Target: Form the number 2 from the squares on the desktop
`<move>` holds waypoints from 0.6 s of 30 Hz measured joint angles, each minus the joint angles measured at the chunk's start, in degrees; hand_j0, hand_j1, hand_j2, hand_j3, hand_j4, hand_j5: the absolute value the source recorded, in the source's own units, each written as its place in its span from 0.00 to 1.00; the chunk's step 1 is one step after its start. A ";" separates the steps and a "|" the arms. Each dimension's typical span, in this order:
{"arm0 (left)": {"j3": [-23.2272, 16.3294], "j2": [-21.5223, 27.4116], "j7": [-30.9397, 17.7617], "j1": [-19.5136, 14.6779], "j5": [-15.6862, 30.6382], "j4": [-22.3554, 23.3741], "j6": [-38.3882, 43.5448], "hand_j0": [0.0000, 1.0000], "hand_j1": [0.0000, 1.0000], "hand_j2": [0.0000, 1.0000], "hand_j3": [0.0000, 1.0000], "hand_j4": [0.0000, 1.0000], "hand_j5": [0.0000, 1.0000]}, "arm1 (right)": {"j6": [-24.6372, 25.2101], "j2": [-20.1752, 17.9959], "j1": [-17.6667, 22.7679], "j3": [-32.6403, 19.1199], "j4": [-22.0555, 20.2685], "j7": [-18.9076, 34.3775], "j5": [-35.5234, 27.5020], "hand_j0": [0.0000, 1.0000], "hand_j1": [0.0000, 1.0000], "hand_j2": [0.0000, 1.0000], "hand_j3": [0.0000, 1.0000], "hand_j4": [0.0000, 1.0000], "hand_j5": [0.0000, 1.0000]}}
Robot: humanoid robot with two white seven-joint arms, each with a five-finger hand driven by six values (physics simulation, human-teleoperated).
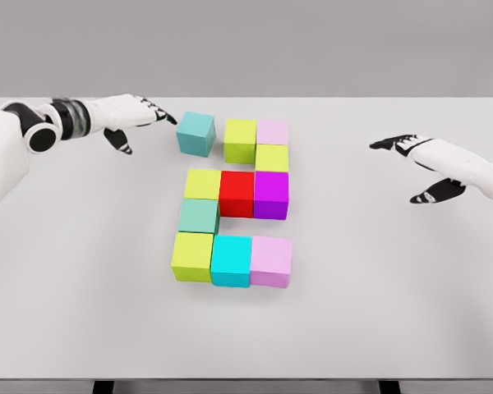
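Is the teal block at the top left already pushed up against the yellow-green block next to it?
No, the teal block sits apart from the yellow-green block, with a strip of bare table showing between them.

i see white arms, black-ringed wrist on left arm (57, 121), white hands (127, 111) with black fingertips (166, 117).

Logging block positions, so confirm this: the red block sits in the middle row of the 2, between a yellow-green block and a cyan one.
Not quite. In the head view the red block does sit in the middle row, with a yellow-green block on one side, but the block on its other side is purple, not cyan. The cyan block is in the bottom row.
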 measured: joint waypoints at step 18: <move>0.06 0.53 -0.52 0.79 0.14 -3.35 0.00 0.94 0.94 0.94 0.94 0.94 0.94 | 0.00 -0.12 0.53 -1.19 0.55 0.01 0.08 1.00 1.00 1.00 1.00 1.00 1.00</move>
